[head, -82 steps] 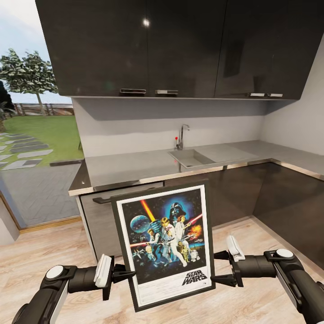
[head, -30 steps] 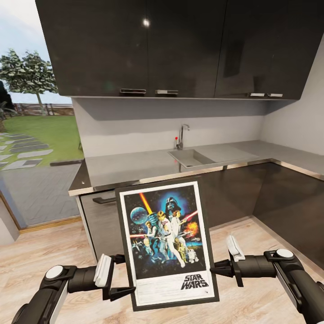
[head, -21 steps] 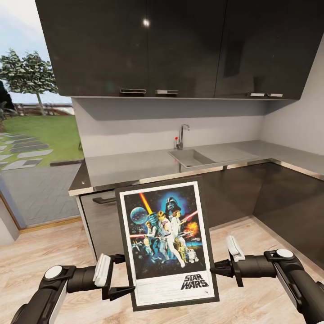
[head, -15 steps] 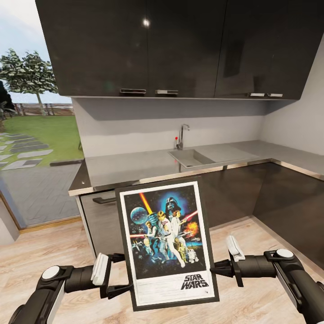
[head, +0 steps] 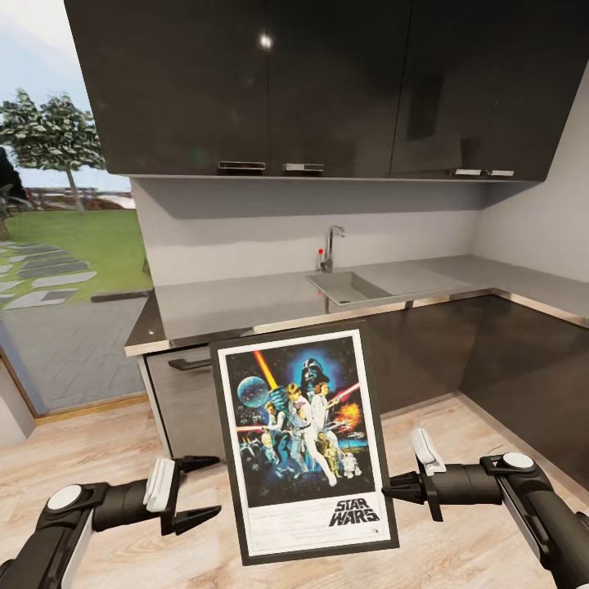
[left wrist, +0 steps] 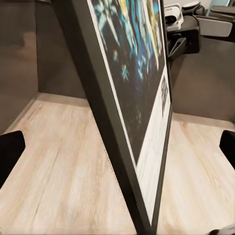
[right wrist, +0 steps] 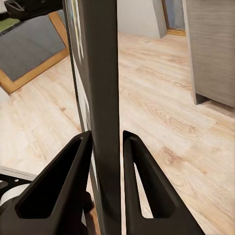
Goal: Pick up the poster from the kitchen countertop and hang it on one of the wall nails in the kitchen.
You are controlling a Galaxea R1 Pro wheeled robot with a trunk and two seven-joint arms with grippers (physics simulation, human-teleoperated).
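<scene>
Right hand (head: 396, 488) pinching poster (head: 304, 442) edge, left hand (head: 200, 491) spread, apart

The upright poster (head: 304, 446) stands between the two arms. Open floor (head: 98, 466) lies around the left end effector (head: 195, 491), which is apart from the frame. Dark cabinets (head: 425, 352) block forward passage.

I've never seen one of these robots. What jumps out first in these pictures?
The framed Star Wars poster, upright and slightly tilted in mid-air before the dark kitchen cabinets, gripped at its edge by the right hand. The left hand hangs open beside it, apart from the frame. Behind, the grey countertop holds a sink and chrome tap.
</scene>
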